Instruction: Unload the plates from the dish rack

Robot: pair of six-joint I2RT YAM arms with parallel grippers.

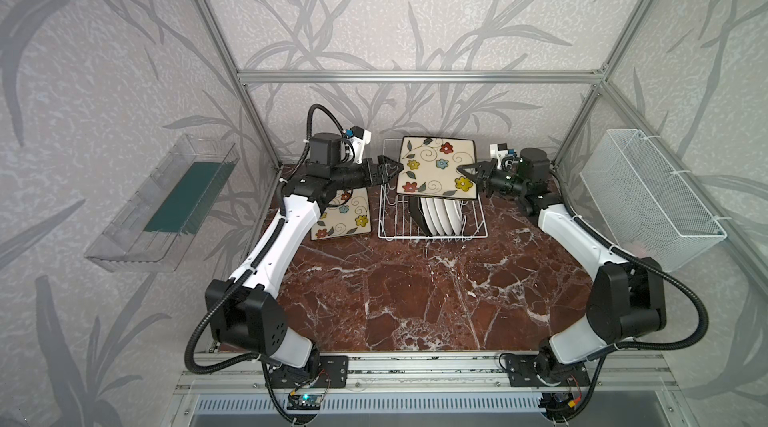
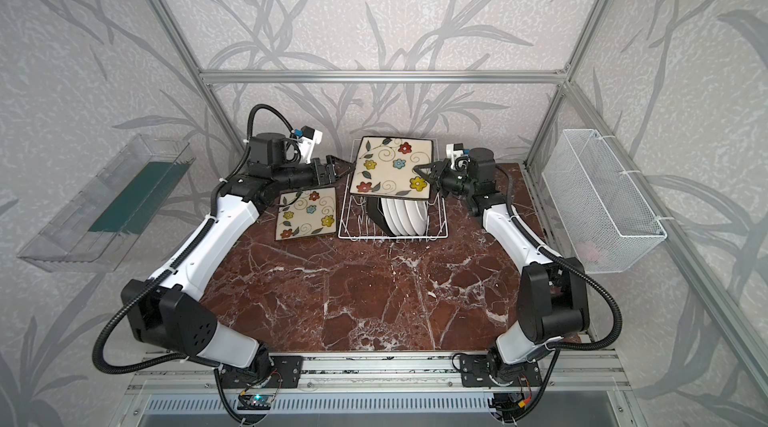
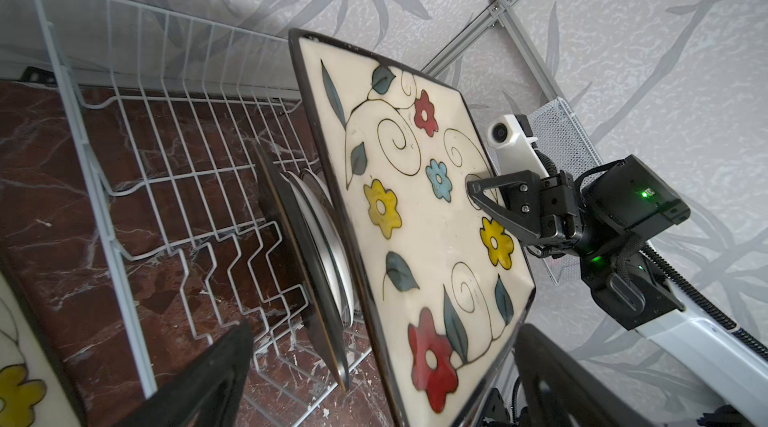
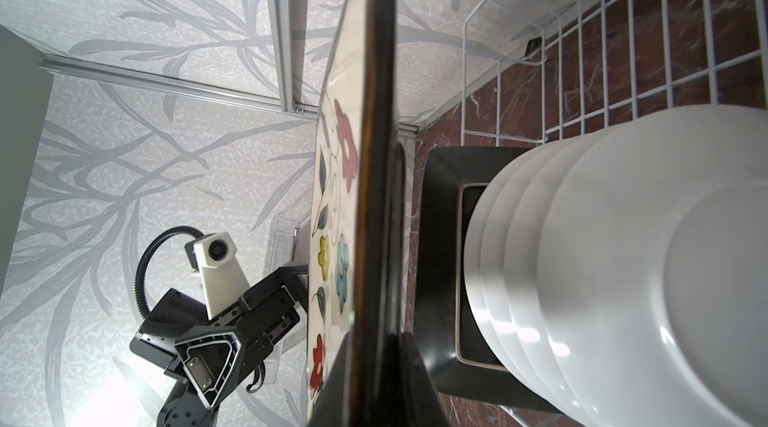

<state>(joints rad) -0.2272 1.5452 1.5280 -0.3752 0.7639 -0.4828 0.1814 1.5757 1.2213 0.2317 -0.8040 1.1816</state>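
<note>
A square cream plate with flowers [image 1: 436, 167] [image 2: 390, 167] [image 3: 415, 217] hangs tilted above the white wire dish rack [image 1: 390, 213] [image 2: 353, 217] [image 3: 166, 134]. My right gripper [image 1: 462, 170] [image 2: 419, 171] [image 4: 374, 383] is shut on its right edge. My left gripper [image 1: 386, 169] [image 2: 332, 169] [image 3: 380, 379] is open at the plate's left edge, with one jaw on either side and gaps showing. Several round white plates [image 1: 442, 215] [image 4: 623, 258] and a black square plate [image 1: 415, 213] [image 4: 440, 258] stand in the rack. Another flowered plate [image 1: 345, 217] [image 2: 307, 213] lies flat on the table left of the rack.
The red marble table [image 1: 415, 300] stretches out in front of the rack. A clear plastic tray [image 1: 162, 204] hangs on the left wall and a white mesh basket [image 1: 648, 196] on the right wall. Aluminium frame posts stand at the back corners.
</note>
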